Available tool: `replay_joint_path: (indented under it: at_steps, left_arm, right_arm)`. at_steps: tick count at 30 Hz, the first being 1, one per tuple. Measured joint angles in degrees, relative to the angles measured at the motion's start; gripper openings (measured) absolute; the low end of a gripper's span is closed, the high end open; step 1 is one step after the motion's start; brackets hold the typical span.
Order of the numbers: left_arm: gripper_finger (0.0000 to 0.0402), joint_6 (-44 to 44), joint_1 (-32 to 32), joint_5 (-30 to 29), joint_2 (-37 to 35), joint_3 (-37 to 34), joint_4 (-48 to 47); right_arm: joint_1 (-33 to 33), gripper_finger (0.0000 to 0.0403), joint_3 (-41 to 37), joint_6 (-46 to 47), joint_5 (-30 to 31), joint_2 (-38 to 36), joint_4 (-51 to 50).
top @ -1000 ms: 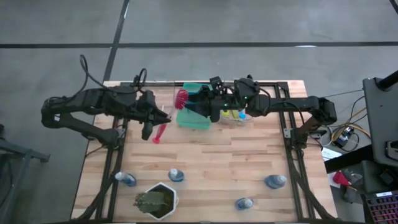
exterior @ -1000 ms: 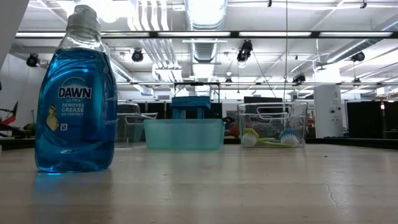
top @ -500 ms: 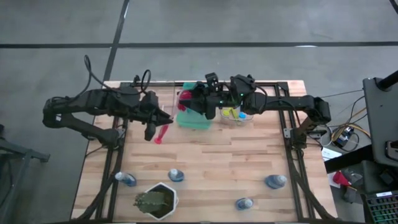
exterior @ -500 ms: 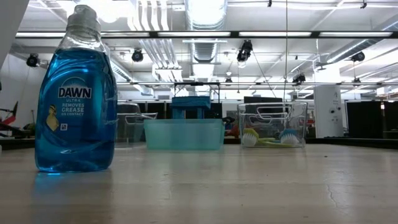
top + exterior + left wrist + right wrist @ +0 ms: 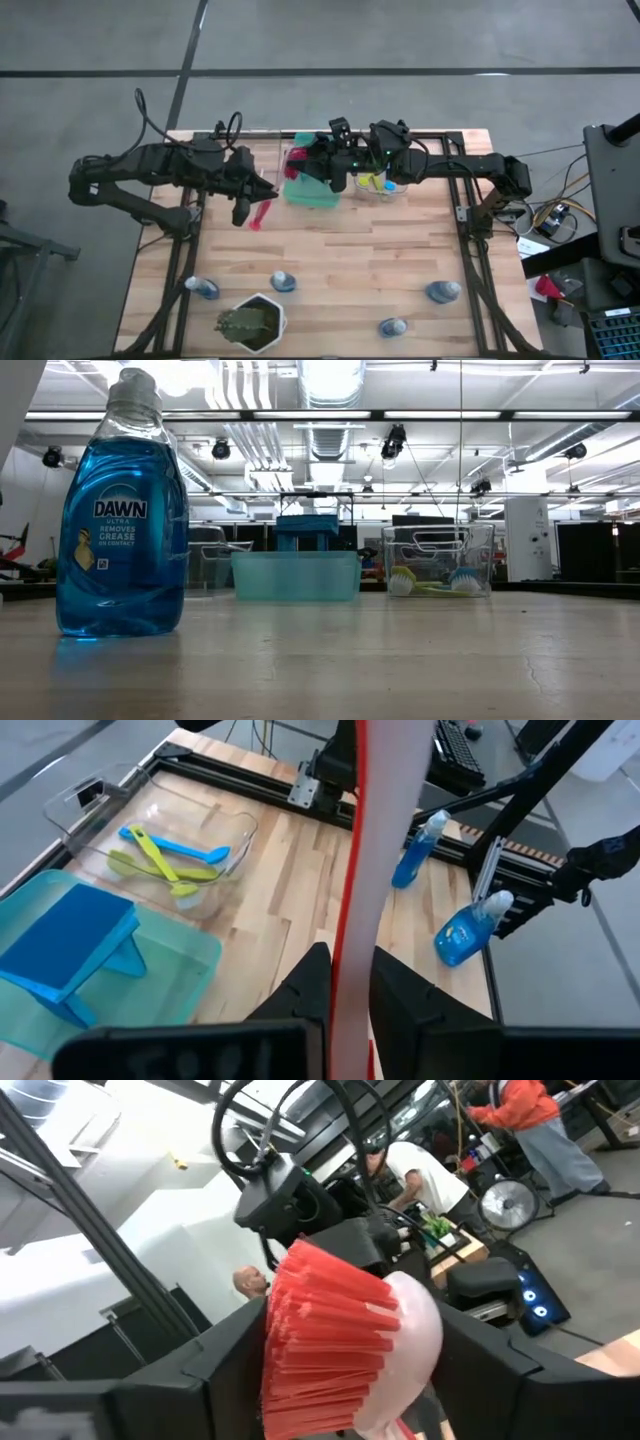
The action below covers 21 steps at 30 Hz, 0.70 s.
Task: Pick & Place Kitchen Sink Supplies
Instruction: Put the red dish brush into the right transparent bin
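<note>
left gripper (image 5: 262, 190): upper left of centre, clamped on red dish brush (image 5: 263, 210) handle
right gripper (image 5: 300, 163): upper centre, fingers either side of the bristle head, grip unclear
green tray (image 5: 322, 196): just beside

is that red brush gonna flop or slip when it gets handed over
Probably stiff: the red brush runs straight from the left gripper. Its thin, smooth handle might twist or slip in the jaws. The bristle head between the right gripper's jaws looks soft, so it may squash.
</note>
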Motion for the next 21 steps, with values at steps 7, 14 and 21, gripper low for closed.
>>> replay_joint_path:
  at_steps: [7, 14, 21]
  left_arm:
    - [0.0074, -0.32, 0.05, -0.96, 0.02, 0.00, -0.27]
    - [0.0123, -1.51, 0.07, -1.02, 0.02, 0.00, 0.51]
    - [0.0160, -3.23, 0.04, 0.06, -0.14, 0.88, 1.60]
  right_arm:
    - [0.05, 0.0198, 0.00, 0.07, -0.40, -0.04, 0.27]
    - [0.05, 0.0195, 0.00, -0.41, -0.29, -0.04, 0.12]
    - [-0.10, 0.0194, 0.01, -0.88, 0.03, -0.13, 0.06]
